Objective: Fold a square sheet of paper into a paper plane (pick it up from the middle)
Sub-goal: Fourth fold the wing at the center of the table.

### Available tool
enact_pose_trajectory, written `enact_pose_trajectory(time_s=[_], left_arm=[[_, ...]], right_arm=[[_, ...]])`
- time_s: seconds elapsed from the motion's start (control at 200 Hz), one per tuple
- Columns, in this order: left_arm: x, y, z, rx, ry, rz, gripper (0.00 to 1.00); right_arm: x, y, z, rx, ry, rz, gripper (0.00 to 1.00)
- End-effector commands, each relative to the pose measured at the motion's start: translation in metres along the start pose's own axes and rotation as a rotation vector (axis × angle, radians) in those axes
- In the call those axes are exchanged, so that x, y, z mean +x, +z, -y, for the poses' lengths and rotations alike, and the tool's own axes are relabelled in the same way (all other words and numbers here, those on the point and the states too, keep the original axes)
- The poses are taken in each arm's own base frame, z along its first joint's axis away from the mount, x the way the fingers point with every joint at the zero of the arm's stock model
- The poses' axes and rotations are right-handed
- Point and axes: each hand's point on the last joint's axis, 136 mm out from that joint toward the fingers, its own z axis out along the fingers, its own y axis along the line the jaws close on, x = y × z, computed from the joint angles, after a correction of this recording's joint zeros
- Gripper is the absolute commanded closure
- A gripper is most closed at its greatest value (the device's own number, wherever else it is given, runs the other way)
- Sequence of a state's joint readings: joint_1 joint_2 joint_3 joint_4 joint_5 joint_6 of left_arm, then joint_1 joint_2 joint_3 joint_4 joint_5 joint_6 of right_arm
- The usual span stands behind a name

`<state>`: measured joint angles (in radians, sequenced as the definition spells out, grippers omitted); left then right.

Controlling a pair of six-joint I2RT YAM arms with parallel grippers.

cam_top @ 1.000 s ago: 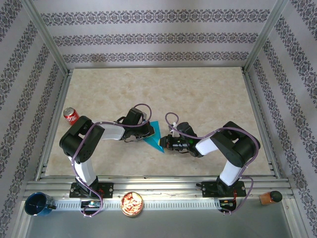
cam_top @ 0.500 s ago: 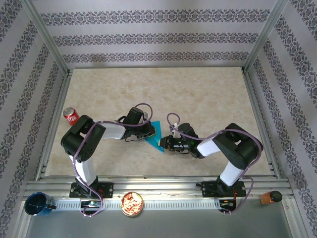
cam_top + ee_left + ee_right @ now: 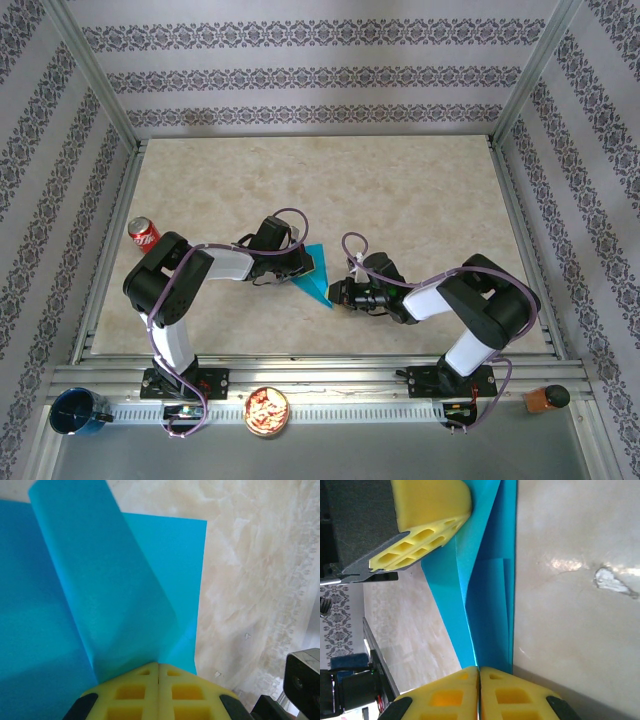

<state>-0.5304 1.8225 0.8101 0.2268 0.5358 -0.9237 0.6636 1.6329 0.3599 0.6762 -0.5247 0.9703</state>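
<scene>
Cup (image 3: 73,412) first, dark blue, down on the rail at the near left corner, and a red soda can (image 3: 143,234) stands upright at the left edge of the marbled surface (image 3: 400,190). A small bowl of snacks (image 3: 267,410) sits on the rail between the two arm bases.

Now the middle, where the action is. The left gripper (image 3: 158,674) is low over the surface, its yellow fingers pressed together, with a raised flap of the sheet of paper (image 3: 316,280) coming to a point right at the seam between them. That turquoise sheet lies near the centre of the surface, partly folded, tapering to a point on its near side, one layer lifted along a crease.

The right gripper (image 3: 479,680) meets it from the other side, fingers slightly open at the paper's pointed end, the crease running straight into the narrow gap between them. The two grippers are just beside each other.

Far right, a small brown object (image 3: 546,398) rests on the rail.
</scene>
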Motion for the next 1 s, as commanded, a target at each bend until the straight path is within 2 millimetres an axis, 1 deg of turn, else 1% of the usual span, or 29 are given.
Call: enact_pose_trajectory(time_s=[0.0,0.235,0.385,0.395,0.42,0.65,0.804,0.879,0.944,0.999], left_arm=[[0.014,0.009,-0.021,-0.07,-0.009,-0.042,1.0],[0.014,0.009,-0.022,-0.072,-0.011,-0.041,1.0],[0.015,0.009,-0.023,-0.071,-0.015,-0.04,1.0],[0.015,0.009,-0.022,-0.07,-0.014,-0.039,1.0],[0.015,0.009,-0.022,-0.069,-0.014,-0.041,1.0],[0.015,0.009,-0.023,-0.07,-0.018,-0.042,1.0],[0.015,0.009,-0.023,-0.067,-0.019,-0.038,1.0],[0.016,0.008,-0.023,-0.069,-0.019,-0.038,1.0],[0.016,0.008,-0.023,-0.07,-0.02,-0.039,1.0],[0.016,0.008,-0.023,-0.07,-0.02,-0.038,1.0]], right_arm=[[0.038,-0.005,0.04,0.137,0.082,-0.116,0.88],[0.045,-0.007,0.036,0.146,0.075,-0.147,0.84],[0.053,-0.014,0.045,0.203,0.075,-0.173,0.87],[0.046,-0.011,0.037,0.19,0.06,-0.164,0.87],[0.045,-0.012,0.036,0.192,0.054,-0.166,0.87],[0.05,-0.014,0.032,0.211,0.025,-0.207,0.88],[0.052,-0.016,0.038,0.243,0.031,-0.215,0.88],[0.051,-0.017,0.036,0.247,0.028,-0.216,0.88],[0.049,-0.017,0.031,0.238,0.023,-0.214,0.88],[0.046,-0.019,0.024,0.221,0.01,-0.201,0.84]])
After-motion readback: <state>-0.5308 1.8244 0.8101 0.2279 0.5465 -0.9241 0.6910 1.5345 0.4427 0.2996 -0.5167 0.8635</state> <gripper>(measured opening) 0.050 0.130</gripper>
